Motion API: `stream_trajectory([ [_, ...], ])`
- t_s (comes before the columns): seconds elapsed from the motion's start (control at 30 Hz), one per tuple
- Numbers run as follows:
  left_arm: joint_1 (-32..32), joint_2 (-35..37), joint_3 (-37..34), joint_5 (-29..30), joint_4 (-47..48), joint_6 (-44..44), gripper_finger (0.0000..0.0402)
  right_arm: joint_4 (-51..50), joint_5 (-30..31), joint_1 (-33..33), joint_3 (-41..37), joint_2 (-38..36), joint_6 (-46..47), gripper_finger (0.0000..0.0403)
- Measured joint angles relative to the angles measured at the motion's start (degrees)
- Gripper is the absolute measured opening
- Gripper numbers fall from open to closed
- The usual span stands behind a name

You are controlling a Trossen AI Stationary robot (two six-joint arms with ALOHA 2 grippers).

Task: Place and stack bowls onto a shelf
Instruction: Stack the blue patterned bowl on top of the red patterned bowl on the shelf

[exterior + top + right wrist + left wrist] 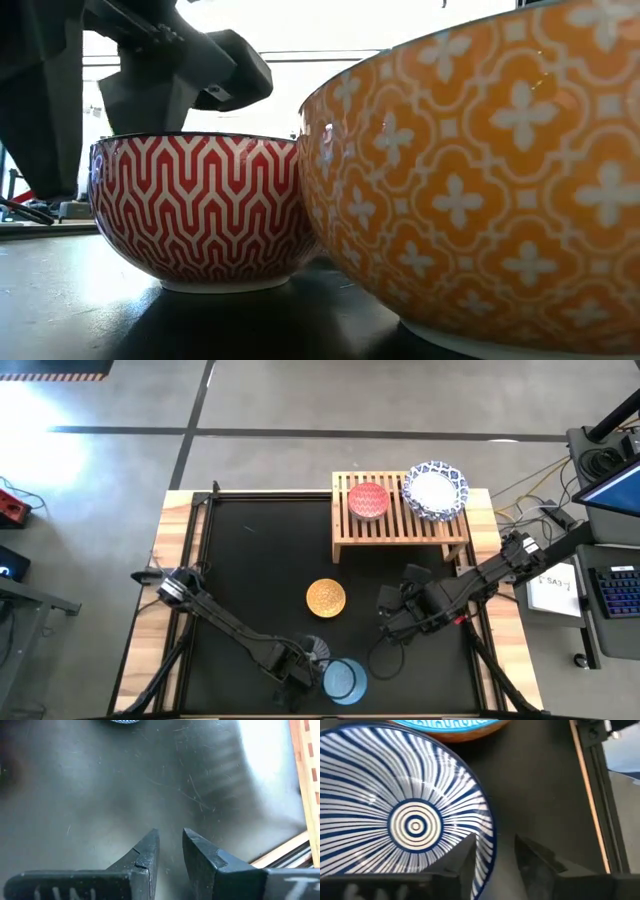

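Here the left gripper (492,857) is straddling the rim of the blue-and-white striped bowl (405,815), one finger (462,862) lying inside over the stripes and the other outside on the black mat, the two not yet pinching the rim, so the bowl is not gripped. Seen from above, that gripper (300,665) is working near the table's (180,505) front edge, with the striped bowl (318,648) just beside a light blue bowl (345,680). The right gripper (170,850) is hanging over bare mat with its fingers slightly apart and holding nothing; from above it (392,622) is sitting right of centre, below the shelf (345,535). The mustard yellow bowl (326,598) is lying mid-table, well apart from both grippers. On the wooden slat shelf at the back edge a red patterned bowl (368,500) is resting at its left end, and a stack of white, blue-rimmed bowls (435,490) at its right. To do this pickup well, I judge the fingers should be closing squarely on the rim wall, deep enough that the bowl is not tipping, and lifting clear of the light blue neighbour before swinging towards the shelf. No brand, label or readable writing is showing on any bowl.
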State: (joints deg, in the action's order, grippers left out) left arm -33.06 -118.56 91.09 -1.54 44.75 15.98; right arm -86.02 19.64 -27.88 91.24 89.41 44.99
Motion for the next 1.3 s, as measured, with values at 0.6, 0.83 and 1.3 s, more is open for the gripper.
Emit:
stream_trajectory([
  [0.6, 2.35, 2.2, 1.44, -3.1, 6.18, -2.92, 0.0003, 1.25, -0.07, 0.0, 0.0, 0.0, -5.6, 0.0077],
  [0.83, 2.73, 3.91, 5.36, -2.37, 10.44, -7.59, 0.0002, 7.43, -5.52, 0.0, 0.0, -0.01, -17.69, 0.0096],
  [1.3, 2.71, 4.2, 12.34, 1.14, 10.3, -20.24, 0.0006, 24.38, -16.68, -0.3, 0.0, -0.04, -38.61, 0.0134],
])
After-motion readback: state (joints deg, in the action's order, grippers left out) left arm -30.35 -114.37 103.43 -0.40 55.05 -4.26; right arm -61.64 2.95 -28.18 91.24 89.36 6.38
